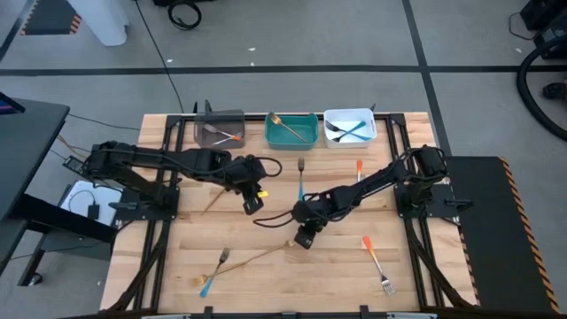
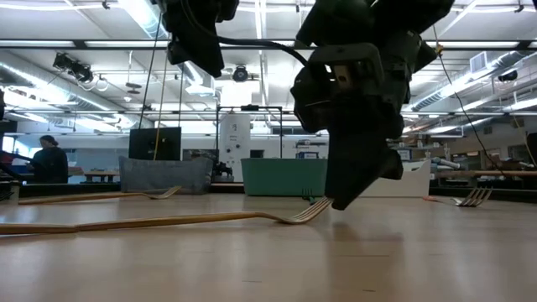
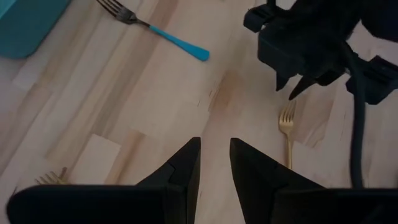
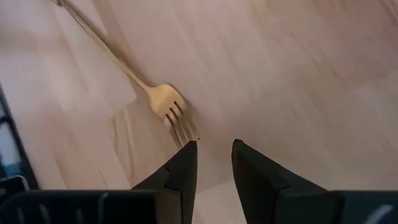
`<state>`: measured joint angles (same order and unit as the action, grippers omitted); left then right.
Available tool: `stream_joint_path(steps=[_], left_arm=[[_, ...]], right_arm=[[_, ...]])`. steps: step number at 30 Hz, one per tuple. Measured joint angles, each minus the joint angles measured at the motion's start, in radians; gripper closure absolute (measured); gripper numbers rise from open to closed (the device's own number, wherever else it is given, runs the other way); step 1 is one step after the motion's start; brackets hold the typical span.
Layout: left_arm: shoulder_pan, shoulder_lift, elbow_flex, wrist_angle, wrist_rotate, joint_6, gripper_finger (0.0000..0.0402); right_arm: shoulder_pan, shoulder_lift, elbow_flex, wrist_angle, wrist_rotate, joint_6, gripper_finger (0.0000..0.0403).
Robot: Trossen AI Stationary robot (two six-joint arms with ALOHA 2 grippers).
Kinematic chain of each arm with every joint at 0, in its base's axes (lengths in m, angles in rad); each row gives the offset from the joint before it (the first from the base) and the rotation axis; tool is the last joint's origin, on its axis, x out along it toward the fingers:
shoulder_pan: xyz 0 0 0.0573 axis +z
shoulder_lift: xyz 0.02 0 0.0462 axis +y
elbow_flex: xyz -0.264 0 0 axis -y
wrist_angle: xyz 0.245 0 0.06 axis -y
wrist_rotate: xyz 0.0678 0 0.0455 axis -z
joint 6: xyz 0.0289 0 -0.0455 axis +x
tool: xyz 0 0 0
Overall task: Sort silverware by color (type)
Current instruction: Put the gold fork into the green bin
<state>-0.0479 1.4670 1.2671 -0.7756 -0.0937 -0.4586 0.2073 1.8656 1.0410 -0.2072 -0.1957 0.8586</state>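
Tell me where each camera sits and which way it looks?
High view: above the table, looking straight down; both arms, left gripper, right gripper.
Low view: at tabletop height, looking level across; right gripper above the gold fork.
Left wrist view: looks down past its own fingers at the wooden table.
Right wrist view: own fingers beside the same gold fork.
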Motion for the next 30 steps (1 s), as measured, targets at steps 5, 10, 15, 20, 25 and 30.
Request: stream_joint_path(steps=[5, 10, 15, 20, 25, 30], left_arm=[[0.000, 0.000, 0.000, -0.005, 0.000, 0.000, 0.0306], [0.000, 0.000, 0.000, -0.007, 0.000, 0.001, 0.0306], [0.000, 0.000, 0.000, -0.007, 0.000, 0.002, 0.0306], [0.000, 0.000, 0.000, -0.007, -0.001, 0.002, 0.0306], [0.000, 0.000, 0.000, -0.007, -0.001, 0.026, 0.0306], [0.000, 0.000, 0.000, -0.001, -0.001, 0.026, 0.0306]], right_arm=[[-0.001, 0.000, -0.001, 0.001, -0.008, 0.006, 0.0296], [-0.014, -0.008, -0.001, -0.006, -0.026, 0.007, 0.0296], [-0.018, -0.011, -0.002, 0.005, -0.041, 0.034, 0.0296], [0.011, -0.002, -0.002, 0.043, -0.021, 0.063, 0.0296], [0.021, 0.008, -0.001, 0.085, 0.020, 0.086, 0.0296], [0.020, 0.035, -0.001, 0.114, 0.018, 0.093, 0.0296]])
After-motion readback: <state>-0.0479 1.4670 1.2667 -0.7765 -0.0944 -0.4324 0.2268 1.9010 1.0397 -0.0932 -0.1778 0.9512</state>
